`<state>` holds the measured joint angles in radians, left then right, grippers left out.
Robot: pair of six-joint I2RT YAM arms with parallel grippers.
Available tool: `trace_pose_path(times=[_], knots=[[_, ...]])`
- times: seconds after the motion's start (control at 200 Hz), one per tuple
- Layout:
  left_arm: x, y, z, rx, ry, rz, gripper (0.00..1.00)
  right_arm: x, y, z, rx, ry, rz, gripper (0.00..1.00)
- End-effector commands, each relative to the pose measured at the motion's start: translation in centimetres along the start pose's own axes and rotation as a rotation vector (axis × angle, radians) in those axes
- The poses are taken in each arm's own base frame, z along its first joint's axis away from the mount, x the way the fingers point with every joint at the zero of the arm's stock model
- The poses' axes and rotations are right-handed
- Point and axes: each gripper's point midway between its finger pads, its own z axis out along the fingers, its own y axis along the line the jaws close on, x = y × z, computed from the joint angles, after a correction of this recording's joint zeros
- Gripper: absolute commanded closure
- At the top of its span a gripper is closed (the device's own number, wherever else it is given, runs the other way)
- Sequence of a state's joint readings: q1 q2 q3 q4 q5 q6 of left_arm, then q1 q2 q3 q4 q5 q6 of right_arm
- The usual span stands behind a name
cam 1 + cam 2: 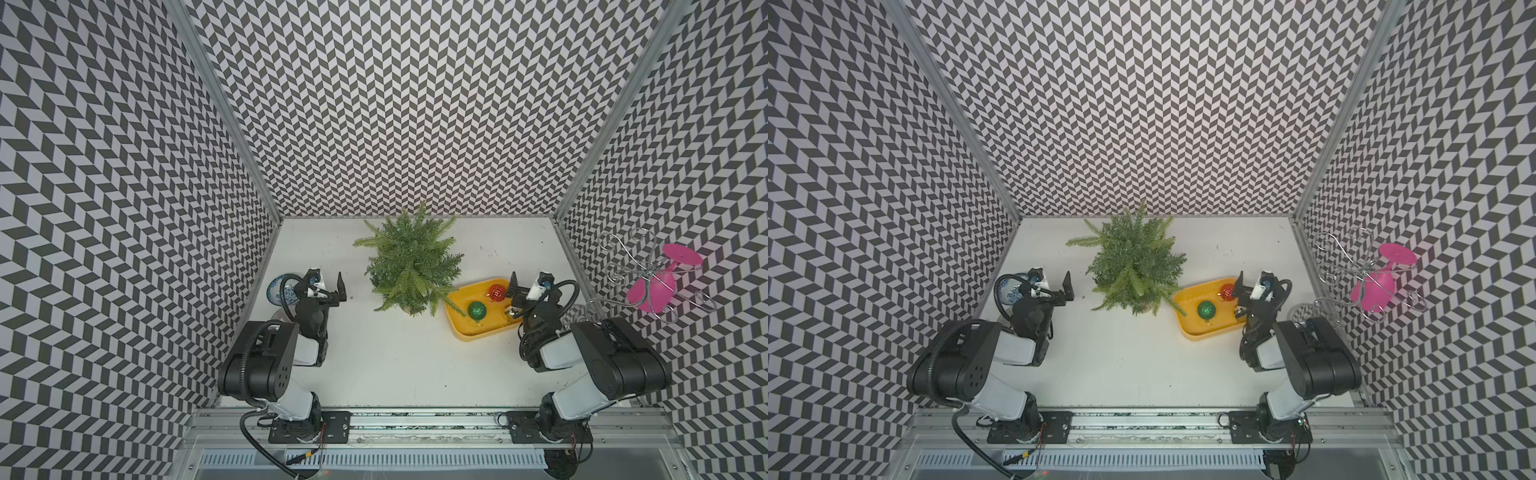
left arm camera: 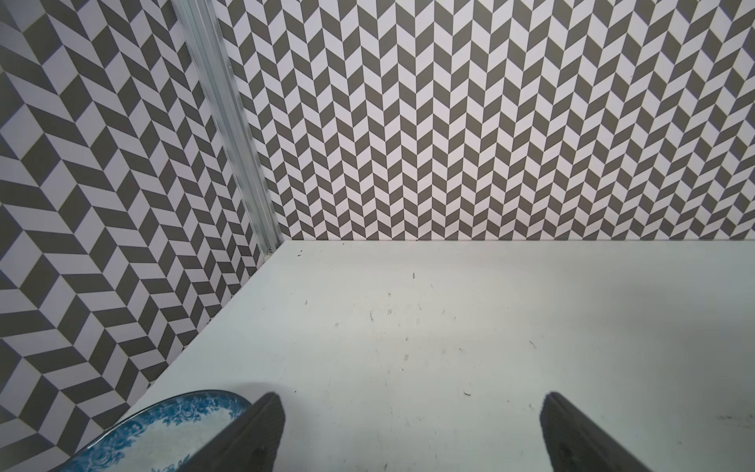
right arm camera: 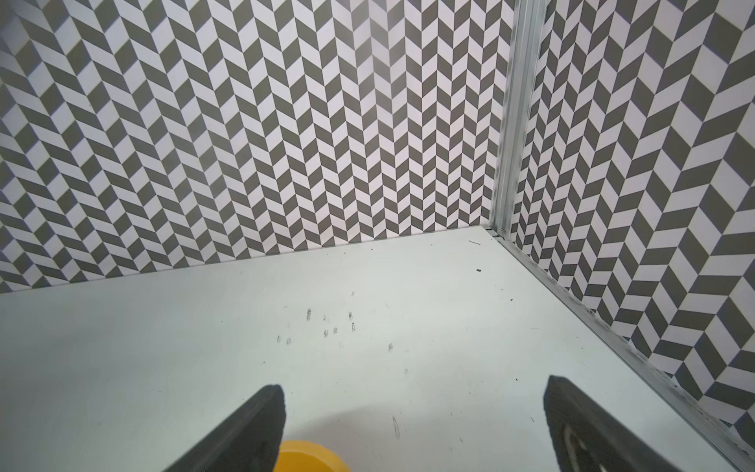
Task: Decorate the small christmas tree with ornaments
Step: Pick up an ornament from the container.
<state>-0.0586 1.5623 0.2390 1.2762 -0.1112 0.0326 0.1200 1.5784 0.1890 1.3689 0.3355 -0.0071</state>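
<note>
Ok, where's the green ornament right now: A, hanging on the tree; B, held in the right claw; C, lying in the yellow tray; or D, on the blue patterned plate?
C: the green ornament lies inside the yellow tray, a little apart from the red ornament.

you have bright, even light in every view. shadows on the white table [image 1: 395,353] are soft and faint, pale grey beneath the small christmas tree [image 1: 411,266]. both top views bow the chevron walls [image 1: 104,208] outward toward the edges. in your wrist views the near fingertips [image 2: 261,425] look soft and out of focus, while the wall pattern is crisp.
</note>
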Motion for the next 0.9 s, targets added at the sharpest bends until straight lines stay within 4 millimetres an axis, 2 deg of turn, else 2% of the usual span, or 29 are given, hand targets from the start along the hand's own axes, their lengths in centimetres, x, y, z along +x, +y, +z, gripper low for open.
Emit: trace_pose_path(times=[0.0,0.896], knots=[[-0.58,-0.05,-0.13,-0.001,-0.023,0.003,0.0,-1.34,0.1,0.26,-0.006,-0.048,0.022,0.0],[-0.39,0.02,0.36,0.031,-0.007,-0.011,0.0,-1.33,0.04,0.23,-0.004,-0.049,0.021,0.0]])
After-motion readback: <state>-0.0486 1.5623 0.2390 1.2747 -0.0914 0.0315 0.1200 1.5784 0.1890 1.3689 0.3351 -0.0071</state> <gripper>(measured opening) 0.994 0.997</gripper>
